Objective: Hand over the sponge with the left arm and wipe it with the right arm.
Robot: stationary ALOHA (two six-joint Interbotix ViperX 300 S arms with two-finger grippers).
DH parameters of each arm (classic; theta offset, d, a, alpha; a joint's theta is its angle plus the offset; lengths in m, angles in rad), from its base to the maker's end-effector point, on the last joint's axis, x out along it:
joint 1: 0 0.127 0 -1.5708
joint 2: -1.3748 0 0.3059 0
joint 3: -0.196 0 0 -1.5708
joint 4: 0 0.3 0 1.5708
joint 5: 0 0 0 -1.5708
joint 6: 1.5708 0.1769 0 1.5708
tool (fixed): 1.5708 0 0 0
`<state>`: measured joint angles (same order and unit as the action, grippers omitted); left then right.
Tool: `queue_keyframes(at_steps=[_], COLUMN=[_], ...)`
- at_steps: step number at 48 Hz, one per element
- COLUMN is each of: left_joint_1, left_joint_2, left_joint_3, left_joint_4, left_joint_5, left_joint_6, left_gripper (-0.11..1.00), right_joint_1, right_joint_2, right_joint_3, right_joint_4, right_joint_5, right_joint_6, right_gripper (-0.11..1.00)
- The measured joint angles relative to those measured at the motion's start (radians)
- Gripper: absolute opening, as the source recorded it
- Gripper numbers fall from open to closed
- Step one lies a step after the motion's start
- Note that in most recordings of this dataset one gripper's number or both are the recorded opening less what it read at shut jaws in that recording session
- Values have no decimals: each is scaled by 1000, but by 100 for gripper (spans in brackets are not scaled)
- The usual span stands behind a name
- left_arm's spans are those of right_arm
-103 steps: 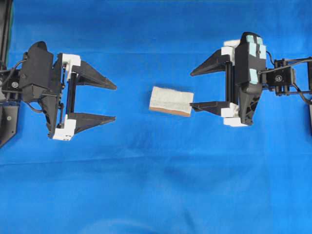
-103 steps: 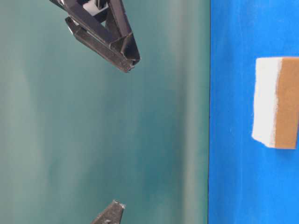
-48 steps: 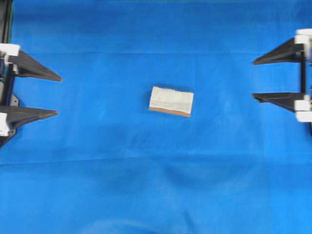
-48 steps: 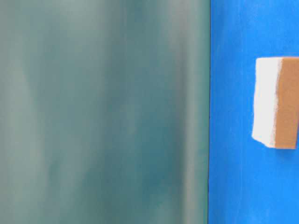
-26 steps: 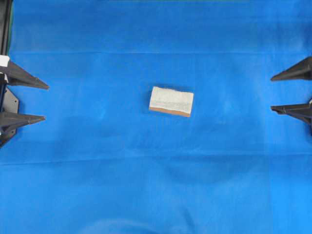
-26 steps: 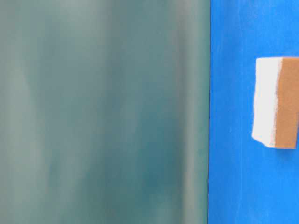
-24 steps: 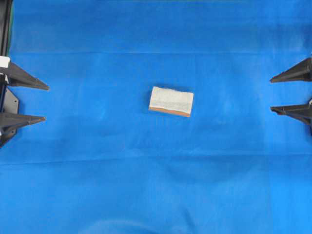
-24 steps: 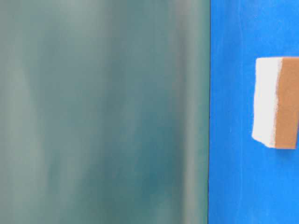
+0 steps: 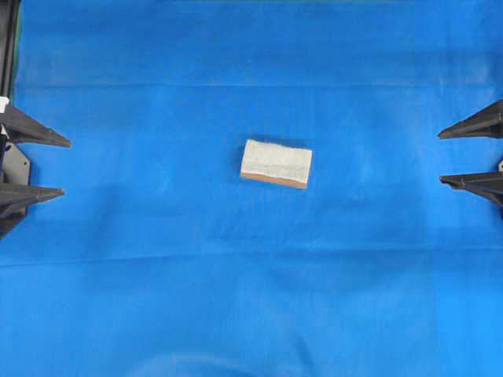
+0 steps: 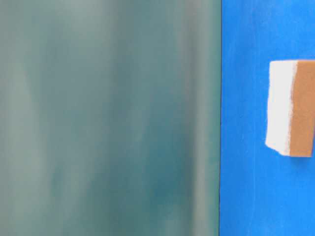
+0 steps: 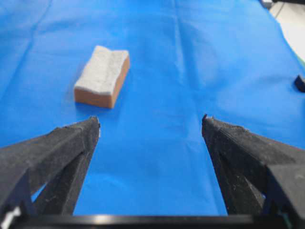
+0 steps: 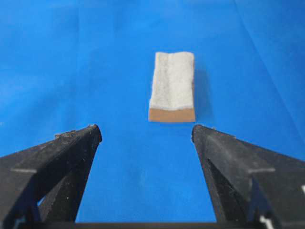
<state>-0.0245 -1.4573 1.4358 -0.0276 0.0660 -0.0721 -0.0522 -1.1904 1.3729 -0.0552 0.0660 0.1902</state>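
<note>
the sponge (image 9: 276,163) lies flat mid-cloth, fuzzy side up, its long axis running between the two arms. the left gripper (image 9: 63,167) and right gripper (image 9: 440,158) sit well apart from it at opposite edges of the blue cloth (image 9: 251,298), jaws spread wide and holding nothing

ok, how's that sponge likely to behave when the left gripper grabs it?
The sponge looks like soft foam under a fuzzy top, so it probably squashes between the fingers. Likely light, and the fuzz should resist slipping. It lies flat and low on the blue cloth, so tipping or rolling seems unlikely.

Open cloth (image 9: 251,298) (around sponge (image 9: 276,162))
</note>
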Motion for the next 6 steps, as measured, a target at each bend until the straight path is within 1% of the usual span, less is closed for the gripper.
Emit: queue_keyframes(at_steps=[6], left_joint_1=[0], left_joint_2=[0], left_joint_3=[0], left_joint_4=[2], left_joint_5=[0], left_joint_6=[2], left_gripper=[86], right_joint_1=[0], right_joint_2=[0], right_joint_3=[0], right_joint_4=[2], right_joint_5=[2], right_joint_6=[0], right_gripper=[74])
